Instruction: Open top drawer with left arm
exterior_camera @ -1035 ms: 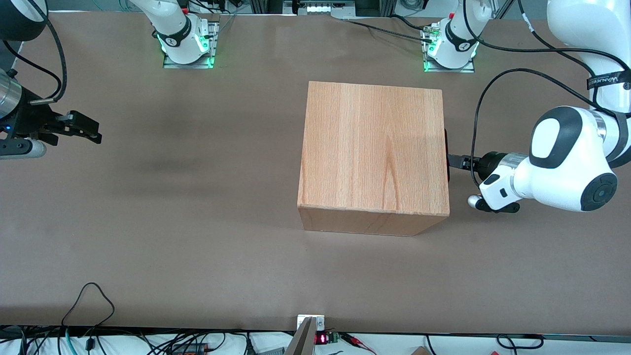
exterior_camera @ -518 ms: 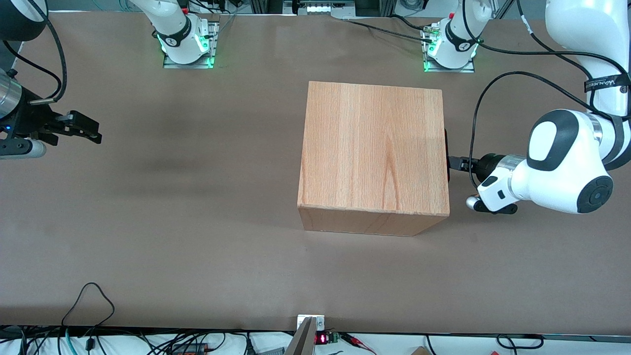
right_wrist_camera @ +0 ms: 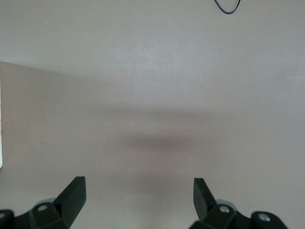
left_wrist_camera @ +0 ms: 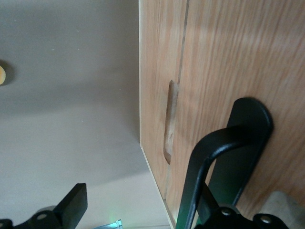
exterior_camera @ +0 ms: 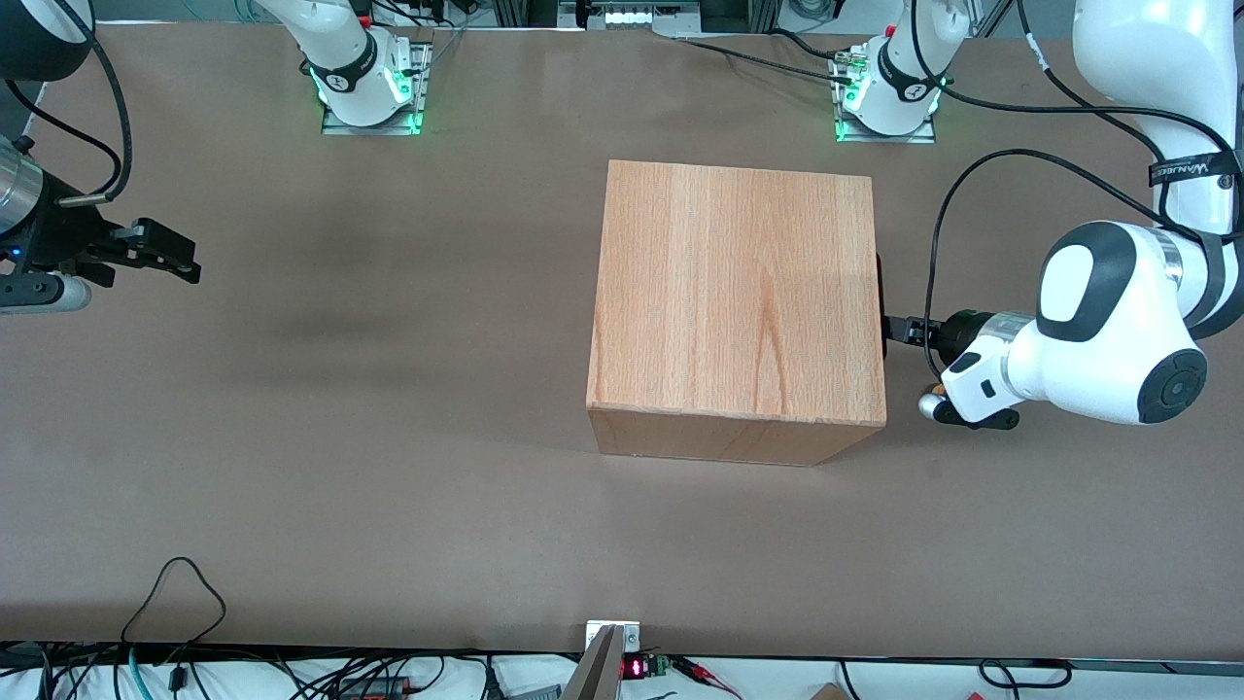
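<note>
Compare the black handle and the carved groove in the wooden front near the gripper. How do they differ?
The black handle stands out from the wood as a raised bar, while the groove is cut into it. The handle is black and the groove is bare wood. A seam lies between them. Both run lengthwise the same way. The open gripper is at the handle.

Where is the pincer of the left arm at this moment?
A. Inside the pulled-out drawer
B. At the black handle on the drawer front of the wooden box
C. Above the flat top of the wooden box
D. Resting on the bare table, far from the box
B: the pincer is at the wooden box, with the black handle directly before it.
</note>
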Robot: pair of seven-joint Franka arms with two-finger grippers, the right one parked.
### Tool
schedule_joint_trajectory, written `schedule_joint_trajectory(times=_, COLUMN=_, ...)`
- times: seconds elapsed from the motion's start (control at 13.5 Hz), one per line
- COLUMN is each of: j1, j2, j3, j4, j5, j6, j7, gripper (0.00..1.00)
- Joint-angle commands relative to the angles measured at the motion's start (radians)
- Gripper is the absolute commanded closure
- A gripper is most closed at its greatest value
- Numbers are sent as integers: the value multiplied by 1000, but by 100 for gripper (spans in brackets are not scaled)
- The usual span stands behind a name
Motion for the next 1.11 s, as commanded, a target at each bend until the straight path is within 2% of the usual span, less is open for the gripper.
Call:
schedule_joint_trajectory(times=0.0, j1=2, j2=12, j3=3, j4=12, j5=1, j6=2, j7=27, gripper=0)
schedule_joint_trajectory(times=1.04, j1=39, j2=46, j3=12, j4=15, j5=49, j6=33, j7=35, gripper=0)
